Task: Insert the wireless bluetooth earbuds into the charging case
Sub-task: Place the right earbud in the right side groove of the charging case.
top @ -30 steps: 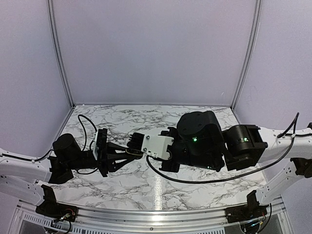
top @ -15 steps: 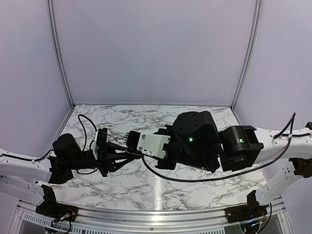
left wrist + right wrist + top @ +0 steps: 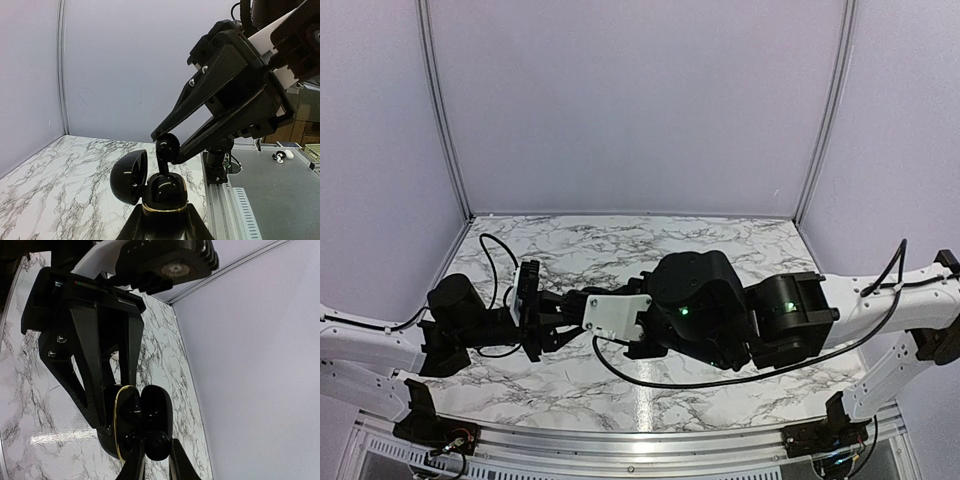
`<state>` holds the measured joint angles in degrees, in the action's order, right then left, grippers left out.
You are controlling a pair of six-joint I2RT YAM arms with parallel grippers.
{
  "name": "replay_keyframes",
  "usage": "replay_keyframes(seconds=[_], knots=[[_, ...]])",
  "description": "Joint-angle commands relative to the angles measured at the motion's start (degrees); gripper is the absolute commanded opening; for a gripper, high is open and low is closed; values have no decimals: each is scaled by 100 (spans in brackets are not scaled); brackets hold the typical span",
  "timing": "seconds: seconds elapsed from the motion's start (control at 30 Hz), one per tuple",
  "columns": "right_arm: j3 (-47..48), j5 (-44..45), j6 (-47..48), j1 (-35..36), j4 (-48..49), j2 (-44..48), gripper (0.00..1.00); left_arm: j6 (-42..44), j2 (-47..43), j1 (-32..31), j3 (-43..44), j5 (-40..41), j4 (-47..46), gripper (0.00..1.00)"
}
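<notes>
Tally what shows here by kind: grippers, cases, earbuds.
grippers: 2, the left gripper and the right gripper
charging case: 1, black, lid open
earbud in view: 1, in the right gripper
total: 4

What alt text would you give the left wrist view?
The right end effector pinches a black earbud just above an open black case with a gold rim, the earbud's lower end reaching the case's opening. The left end effector grips the case from below, its lid open to the left, over a marble table.
</notes>
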<state>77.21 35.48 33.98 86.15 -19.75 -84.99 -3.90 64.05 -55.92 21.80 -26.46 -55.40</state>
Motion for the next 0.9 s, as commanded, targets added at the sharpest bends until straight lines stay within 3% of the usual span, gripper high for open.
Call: replay_keyframes(seconds=[0.0,0.87], knots=[[61,296,140,60,212,-17,5,-34,-118,29,131,38,-235,0],[-93,524,362,69,467,-129,4,-23,-117,29,150,51,-235,0]])
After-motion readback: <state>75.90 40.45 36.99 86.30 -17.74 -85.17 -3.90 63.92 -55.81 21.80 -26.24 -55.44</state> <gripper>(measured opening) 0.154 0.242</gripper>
